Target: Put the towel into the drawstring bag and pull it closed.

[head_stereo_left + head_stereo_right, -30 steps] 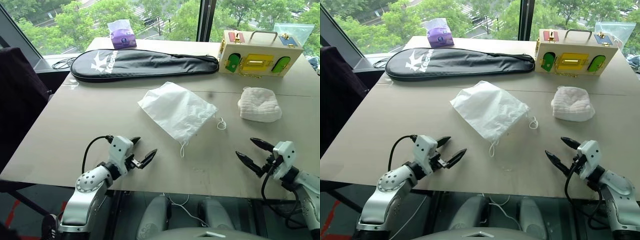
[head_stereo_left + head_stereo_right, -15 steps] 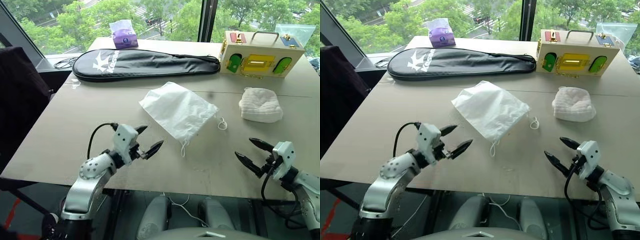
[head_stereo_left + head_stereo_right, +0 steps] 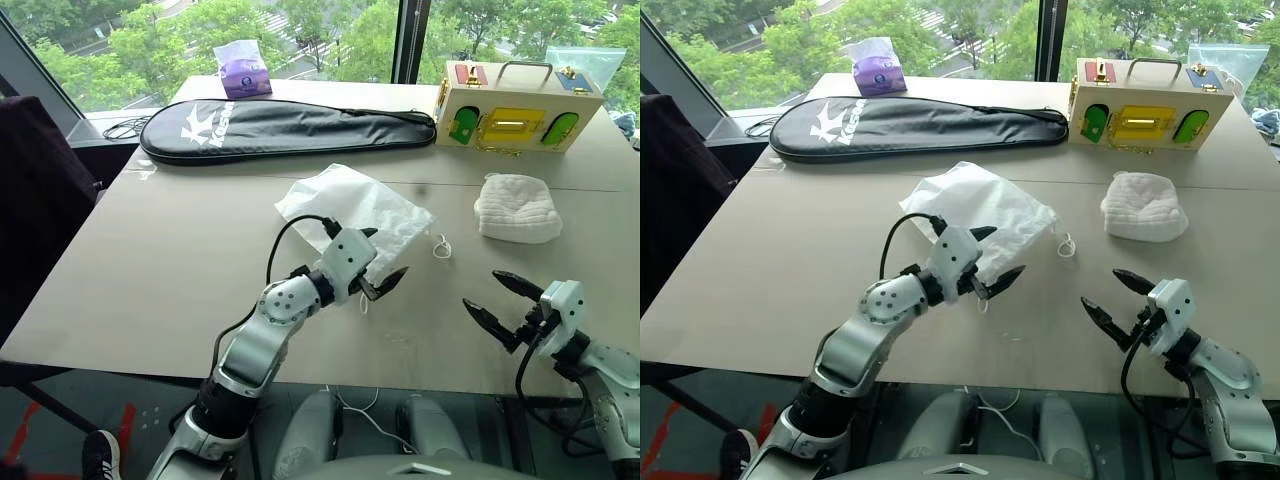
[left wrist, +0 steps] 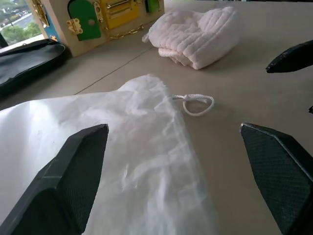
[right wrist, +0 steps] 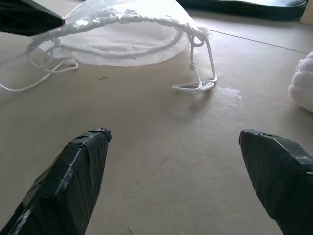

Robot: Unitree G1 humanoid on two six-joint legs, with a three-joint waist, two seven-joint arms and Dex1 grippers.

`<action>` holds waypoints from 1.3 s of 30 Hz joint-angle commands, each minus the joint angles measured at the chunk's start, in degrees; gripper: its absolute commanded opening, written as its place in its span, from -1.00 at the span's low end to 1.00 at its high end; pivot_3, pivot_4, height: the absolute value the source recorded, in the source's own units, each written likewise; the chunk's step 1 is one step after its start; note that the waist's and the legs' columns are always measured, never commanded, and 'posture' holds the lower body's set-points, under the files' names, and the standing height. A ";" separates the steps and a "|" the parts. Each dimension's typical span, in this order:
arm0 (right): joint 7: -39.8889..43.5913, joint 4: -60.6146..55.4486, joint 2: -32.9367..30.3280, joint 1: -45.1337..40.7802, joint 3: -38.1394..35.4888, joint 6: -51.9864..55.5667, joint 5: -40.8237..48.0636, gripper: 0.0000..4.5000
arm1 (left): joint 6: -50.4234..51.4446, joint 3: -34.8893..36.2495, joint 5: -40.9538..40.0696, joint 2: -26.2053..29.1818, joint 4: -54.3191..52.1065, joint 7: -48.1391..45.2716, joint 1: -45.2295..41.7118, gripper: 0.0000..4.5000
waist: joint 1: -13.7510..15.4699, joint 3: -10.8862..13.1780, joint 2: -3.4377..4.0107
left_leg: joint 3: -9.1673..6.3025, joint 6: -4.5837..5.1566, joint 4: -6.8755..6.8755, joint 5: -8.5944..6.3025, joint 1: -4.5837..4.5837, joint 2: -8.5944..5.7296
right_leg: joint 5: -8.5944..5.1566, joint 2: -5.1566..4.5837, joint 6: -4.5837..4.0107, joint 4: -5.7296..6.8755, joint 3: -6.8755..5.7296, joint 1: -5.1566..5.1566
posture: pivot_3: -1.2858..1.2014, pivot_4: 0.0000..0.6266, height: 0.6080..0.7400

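The drawstring bag point(image 3: 350, 200) lies flat mid-table, its mouth toward me, one cord loop point(image 3: 442, 247) beside it. My left gripper point(image 3: 385, 252) hovers open over the bag's near end, and the left wrist view shows its fingers point(image 4: 73, 166) straddling the crinkly fabric point(image 4: 98, 137) with nothing between them. The towel point(image 3: 518, 208), an off-white ribbed lump, rests to the right of the bag, apart from it. My right gripper point(image 3: 482, 290) stands open near the table's front right, aimed toward the bag's cords point(image 5: 200, 83), empty.
A long black racket case point(image 3: 290, 125) lies across the back of the table, with a purple packet point(image 3: 243, 70) behind it. A wooden latch box point(image 3: 518, 105) stands at the back right. A dark chair point(image 3: 40, 200) is at the left.
My left arm has swung right and forward, from the table's front left to above the bag's near end. The right gripper has stayed in place.
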 commanded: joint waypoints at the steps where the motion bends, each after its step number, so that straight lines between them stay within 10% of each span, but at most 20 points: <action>1: -0.80 -2.81 0.16 0.95 -1.06 -0.09 0.84 1.00 | -1.39 -2.84 6.62 -1.00 -0.14 4.37 -0.79 0.98 | 0.03 0.00 0.00 | -0.01 0.00 0.00 0.00 0.00 0.00 | 0.00 0.00 0.00 0.00 0.00 0.00 | 0.03 -0.52 1.00; 27: 3.65 -11.01 -1.18 4.19 -0.46 4.16 8.46 1.00 | -4.83 -5.02 13.29 -4.33 6.50 3.95 -2.78 0.98 | 0.02 0.00 0.00 | -0.06 0.00 0.01 0.00 0.00 0.02 | 0.00 -0.13 0.00 0.04 -0.09 0.00 | 0.03 -0.52 1.00; 39: 4.18 -9.73 -0.91 3.10 -1.34 3.88 8.42 1.00 | -7.67 -4.29 18.44 -3.35 6.49 8.20 -2.23 -0.99 | 0.05 0.00 0.00 | -0.06 0.00 0.03 0.00 0.00 0.02 | 0.00 -0.13 0.00 0.06 -0.10 0.00 | 0.03 -0.52 1.00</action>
